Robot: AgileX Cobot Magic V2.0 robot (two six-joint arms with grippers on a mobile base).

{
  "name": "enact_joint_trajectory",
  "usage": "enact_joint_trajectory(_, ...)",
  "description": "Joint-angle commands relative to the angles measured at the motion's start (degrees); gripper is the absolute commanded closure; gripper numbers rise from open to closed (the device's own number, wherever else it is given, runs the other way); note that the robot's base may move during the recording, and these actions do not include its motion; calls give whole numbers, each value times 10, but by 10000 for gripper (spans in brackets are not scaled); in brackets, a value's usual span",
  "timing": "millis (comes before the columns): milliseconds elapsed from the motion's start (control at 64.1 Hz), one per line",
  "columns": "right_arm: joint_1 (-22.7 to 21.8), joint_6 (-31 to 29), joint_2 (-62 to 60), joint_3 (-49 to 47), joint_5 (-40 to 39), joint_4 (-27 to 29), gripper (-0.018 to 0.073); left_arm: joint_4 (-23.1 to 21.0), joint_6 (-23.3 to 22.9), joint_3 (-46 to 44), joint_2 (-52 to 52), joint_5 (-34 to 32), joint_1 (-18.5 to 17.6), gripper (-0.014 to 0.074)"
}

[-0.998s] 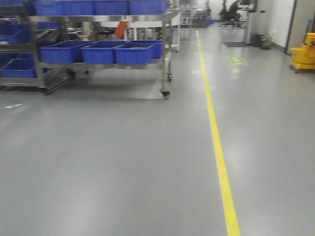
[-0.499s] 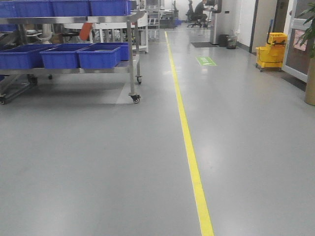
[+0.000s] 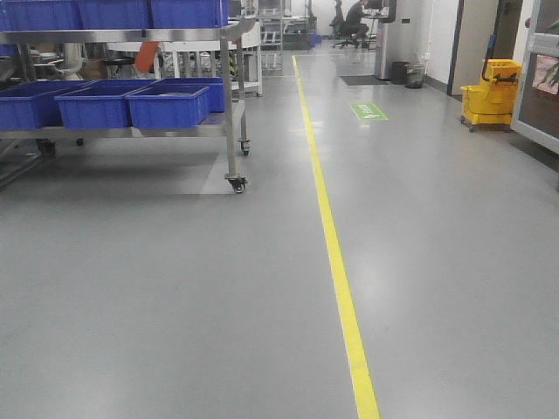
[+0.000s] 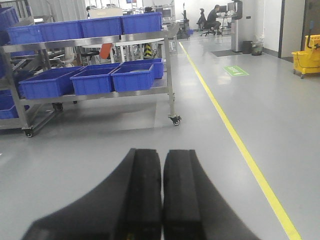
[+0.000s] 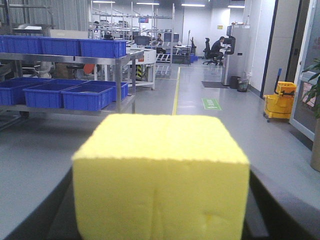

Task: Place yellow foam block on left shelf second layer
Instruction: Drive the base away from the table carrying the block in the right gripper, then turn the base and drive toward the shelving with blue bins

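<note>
The yellow foam block (image 5: 160, 175) fills the lower half of the right wrist view, held between the dark fingers (image 5: 56, 212) of my right gripper (image 5: 160, 212), which is shut on its sides. My left gripper (image 4: 162, 167) is nearly shut, pads slightly apart with nothing between them, pointing over the grey floor. The steel shelf (image 3: 229, 105) on casters stands ahead at the left and carries blue bins (image 3: 166, 105) on its layers. It also shows in the left wrist view as the shelf (image 4: 169, 75) and in the right wrist view as the shelf (image 5: 117, 80). The front view shows neither gripper.
A yellow floor line (image 3: 336, 262) runs ahead down the aisle, just right of the shelf. A yellow mop bucket (image 3: 487, 92) stands by the right wall near a door. A green floor mark (image 3: 368, 111) lies farther on. People sit at desks at the far end (image 3: 354, 16).
The front view has swung right, so the shelf and the yellow line slid left in it. Over the last half second the shelf drew slightly nearer.
</note>
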Motion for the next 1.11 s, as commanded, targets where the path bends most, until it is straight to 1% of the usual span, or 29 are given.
enact_joint_trajectory(0, -4, -3, 7, -16, -51, -5, 108, -3, -2, 15, -10, -47, -4, 472)
enact_joint_trajectory(1092, -4, -3, 7, -16, -51, -5, 108, -3, -2, 15, -10, -47, -4, 472)
